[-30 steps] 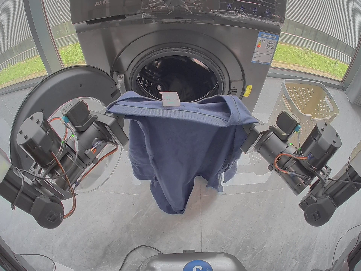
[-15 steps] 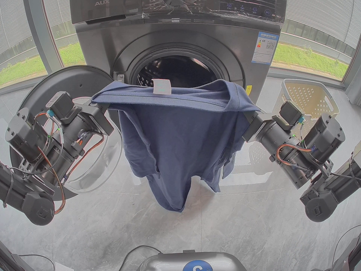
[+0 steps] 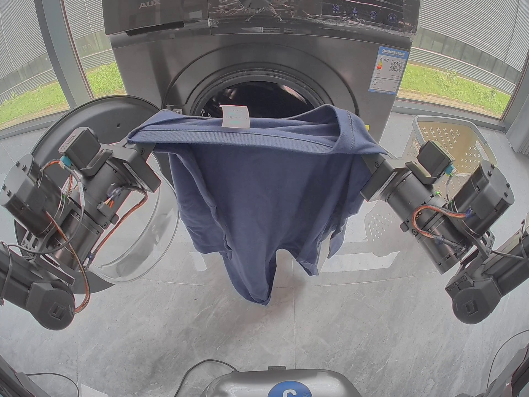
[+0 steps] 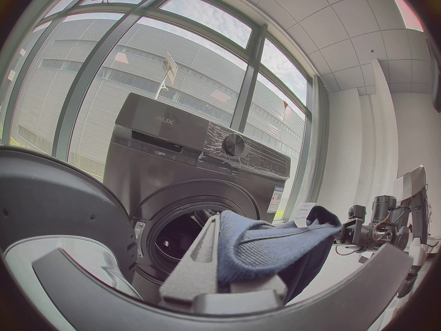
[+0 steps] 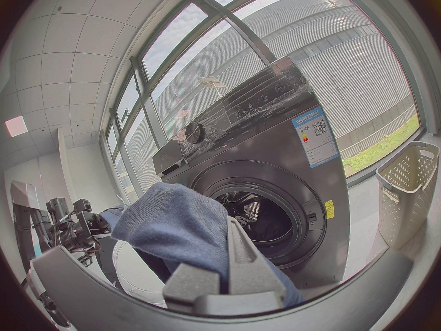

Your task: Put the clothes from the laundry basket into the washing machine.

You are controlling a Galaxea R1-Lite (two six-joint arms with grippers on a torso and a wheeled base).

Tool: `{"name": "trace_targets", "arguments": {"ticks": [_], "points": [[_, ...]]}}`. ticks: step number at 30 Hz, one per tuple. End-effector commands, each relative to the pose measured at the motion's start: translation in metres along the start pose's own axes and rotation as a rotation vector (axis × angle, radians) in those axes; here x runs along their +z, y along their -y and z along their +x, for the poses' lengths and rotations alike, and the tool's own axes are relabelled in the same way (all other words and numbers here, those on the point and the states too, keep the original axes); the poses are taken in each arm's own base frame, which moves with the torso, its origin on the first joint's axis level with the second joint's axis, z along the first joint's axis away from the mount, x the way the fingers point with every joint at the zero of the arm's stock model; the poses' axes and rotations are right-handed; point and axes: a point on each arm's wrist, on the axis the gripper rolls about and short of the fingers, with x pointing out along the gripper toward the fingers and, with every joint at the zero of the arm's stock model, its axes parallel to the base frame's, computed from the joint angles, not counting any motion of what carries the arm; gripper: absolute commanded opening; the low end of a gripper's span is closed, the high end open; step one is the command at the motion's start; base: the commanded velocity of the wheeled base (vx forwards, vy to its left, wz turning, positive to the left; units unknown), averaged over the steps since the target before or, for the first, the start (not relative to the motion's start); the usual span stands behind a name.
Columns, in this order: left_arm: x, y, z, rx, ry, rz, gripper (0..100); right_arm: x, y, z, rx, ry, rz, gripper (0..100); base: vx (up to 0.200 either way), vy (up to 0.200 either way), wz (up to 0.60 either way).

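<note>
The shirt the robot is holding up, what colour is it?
The shirt is plain navy blue, with a small white tag at its top edge. The head view shows it best.

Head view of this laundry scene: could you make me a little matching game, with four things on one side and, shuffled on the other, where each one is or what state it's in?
Things
1. blue shirt
2. washing machine door
3. laundry basket
4. white label

Places or states
a. standing upright on the robot's right
b. swung wide open on the robot's left
c. on the shirt's top edge, near its middle
d. hanging stretched between the left tool and the right tool

Pairs: 1-d, 2-b, 3-a, 4-c
</note>
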Motion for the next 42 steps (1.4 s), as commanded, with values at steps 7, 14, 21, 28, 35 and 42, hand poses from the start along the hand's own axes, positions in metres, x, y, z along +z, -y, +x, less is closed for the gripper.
{"name": "trace_targets", "arguments": {"ticks": [7, 14, 21, 28, 35, 42], "points": [[0.0, 0.001, -0.001, -0.002, -0.002, -0.001, 0, 0.004, -0.001, 0.0, 0.004, 0.023, 0.002, 0, 0.0, 0.0, 0.0], [-0.005, 0.003, -0.003, -0.008, -0.022, -0.005, 0, 0.0, -0.003, -0.001, 0.01, 0.009, 0.006, 0, 0.0, 0.0, 0.0], [-0.019, 0.016, -0.008, -0.049, -0.084, -0.033, 0, -0.008, -0.004, -0.005, 0.012, -0.027, 0.022, 0, 0.0, 0.0, 0.0], [-0.049, 0.05, 0.003, -0.126, -0.154, -0.084, 0, -0.056, -0.011, -0.006, 0.033, -0.171, 0.034, 0, 0.0, 0.0, 0.0], [-0.069, 0.063, 0.032, -0.156, -0.142, -0.098, 0, -0.099, -0.014, -0.005, 0.042, -0.28, 0.018, 0, 0.0, 0.0, 0.0], [-0.07, 0.062, 0.052, -0.124, -0.081, -0.099, 0, -0.135, -0.025, -0.034, 0.073, -0.454, 0.005, 100, 0.0, 0.0, 0.0]]}}
